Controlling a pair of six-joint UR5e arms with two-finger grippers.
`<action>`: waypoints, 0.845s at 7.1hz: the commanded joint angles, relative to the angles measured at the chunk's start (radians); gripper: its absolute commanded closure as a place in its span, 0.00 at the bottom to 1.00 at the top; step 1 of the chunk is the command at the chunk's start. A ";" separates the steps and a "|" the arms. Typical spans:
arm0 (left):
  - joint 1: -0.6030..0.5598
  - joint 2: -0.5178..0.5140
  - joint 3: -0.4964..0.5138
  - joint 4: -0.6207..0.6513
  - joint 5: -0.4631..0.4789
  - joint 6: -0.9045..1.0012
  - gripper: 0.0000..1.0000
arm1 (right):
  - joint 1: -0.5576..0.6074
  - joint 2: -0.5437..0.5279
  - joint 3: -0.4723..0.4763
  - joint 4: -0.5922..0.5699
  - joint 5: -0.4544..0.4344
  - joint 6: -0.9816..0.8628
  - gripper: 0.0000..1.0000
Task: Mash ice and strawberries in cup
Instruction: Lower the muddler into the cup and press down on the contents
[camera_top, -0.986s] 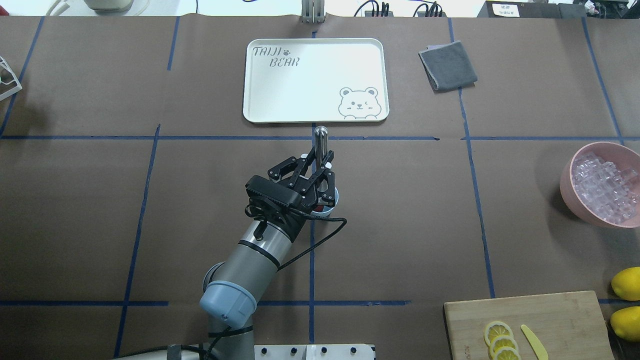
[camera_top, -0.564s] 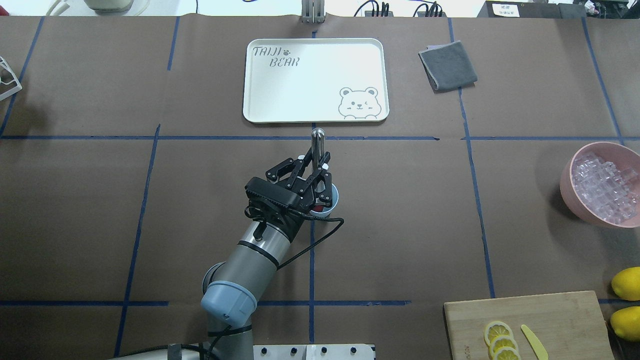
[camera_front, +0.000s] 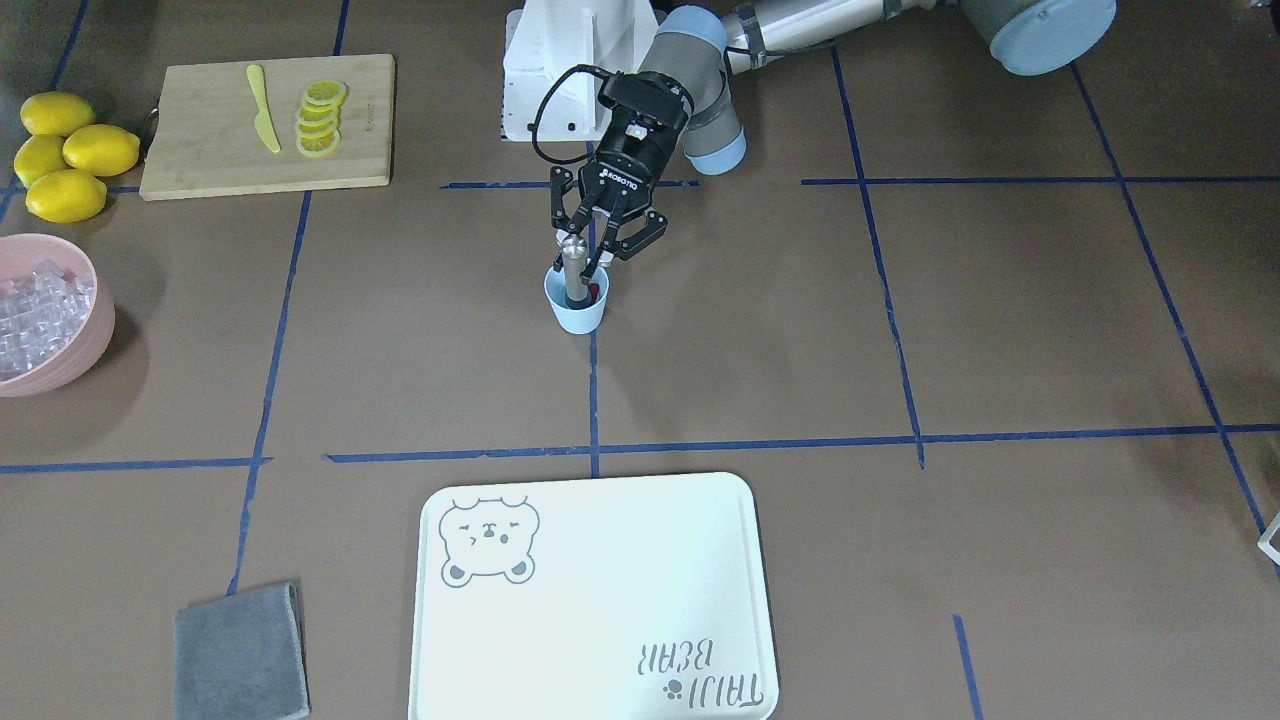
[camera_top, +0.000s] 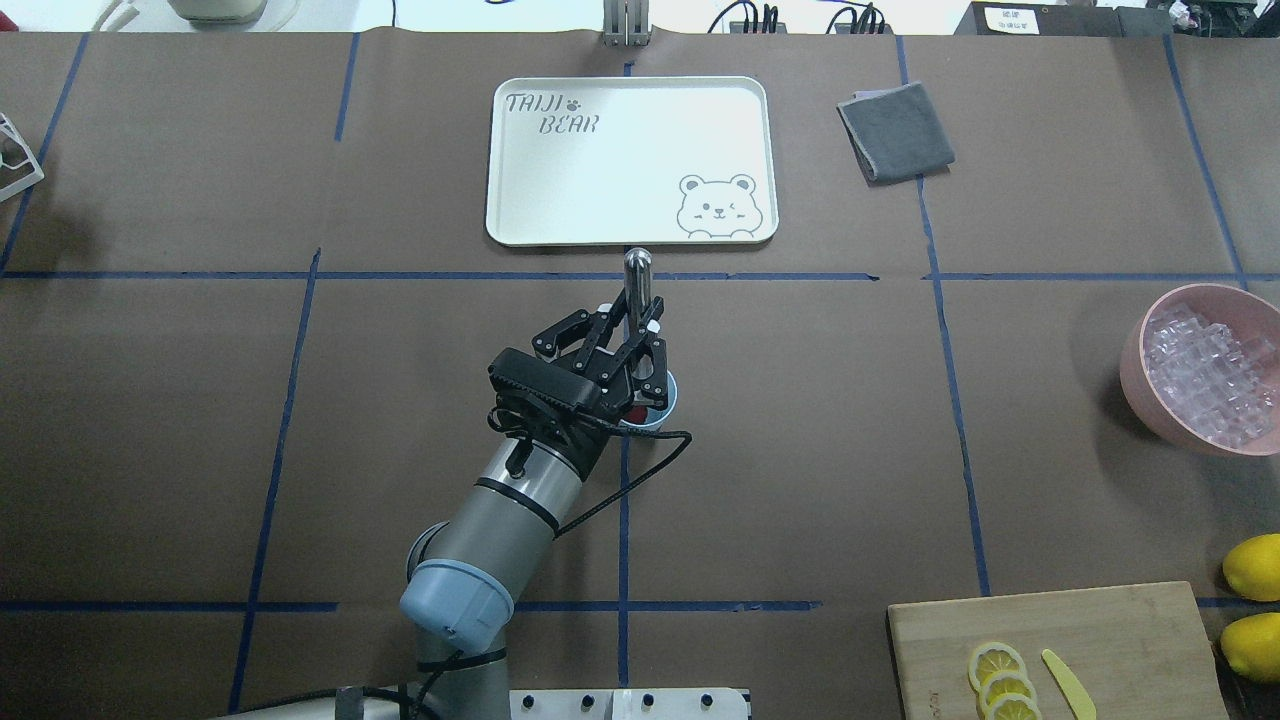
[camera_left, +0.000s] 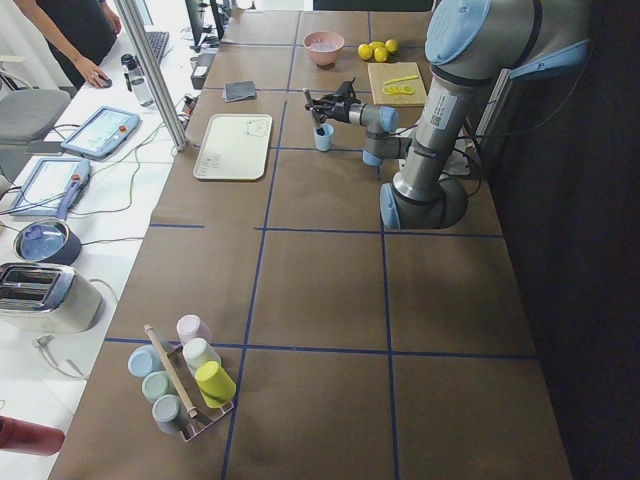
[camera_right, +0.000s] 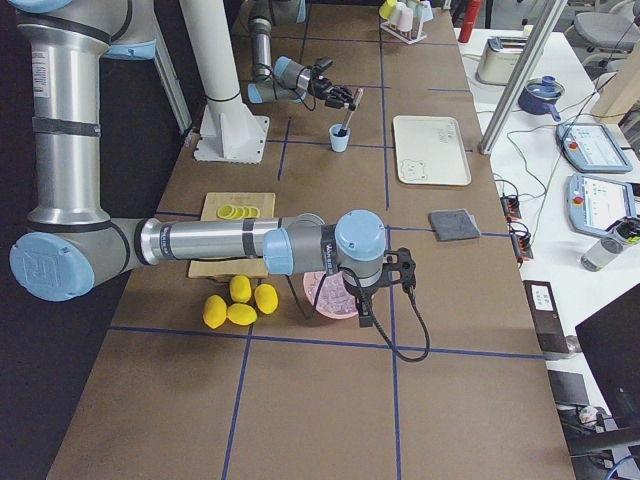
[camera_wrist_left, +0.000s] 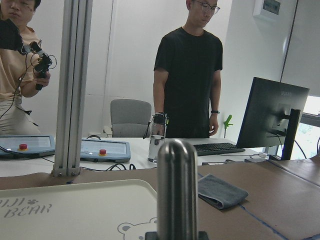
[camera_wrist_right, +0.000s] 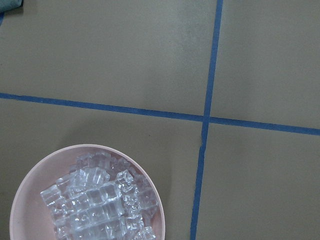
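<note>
The pale blue cup (camera_front: 576, 310) stands at the table's middle; it also shows in the overhead view (camera_top: 664, 396). A red strawberry (camera_front: 595, 292) shows inside it. My left gripper (camera_front: 585, 243) is shut on a metal muddler (camera_top: 637, 268) that stands in the cup. The muddler's rounded top shows at the lower middle of the left wrist view (camera_wrist_left: 177, 185). Ice cubes (camera_wrist_right: 95, 200) lie in the pink bowl (camera_top: 1135, 365). I cannot see any ice in the cup. My right gripper (camera_right: 355, 290) hangs over the bowl; I cannot tell whether it is open or shut.
A white bear tray (camera_top: 630, 160) lies beyond the cup. A grey cloth (camera_top: 895, 130) lies at the far right. A cutting board (camera_top: 1060, 650) with lemon slices and a yellow knife is at the near right, with lemons (camera_top: 1255, 565) beside it.
My left gripper and the muddler shifted slightly left and toward the robot, then came back. The cup stayed in place.
</note>
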 joint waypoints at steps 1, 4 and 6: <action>-0.006 0.013 -0.121 0.010 -0.012 0.066 1.00 | 0.000 -0.001 -0.014 0.002 0.000 -0.010 0.01; -0.049 0.058 -0.336 0.061 -0.108 0.080 1.00 | 0.000 0.017 -0.036 0.005 0.006 -0.010 0.00; -0.172 0.120 -0.378 0.099 -0.239 -0.092 1.00 | 0.001 0.034 -0.036 0.003 0.000 -0.010 0.00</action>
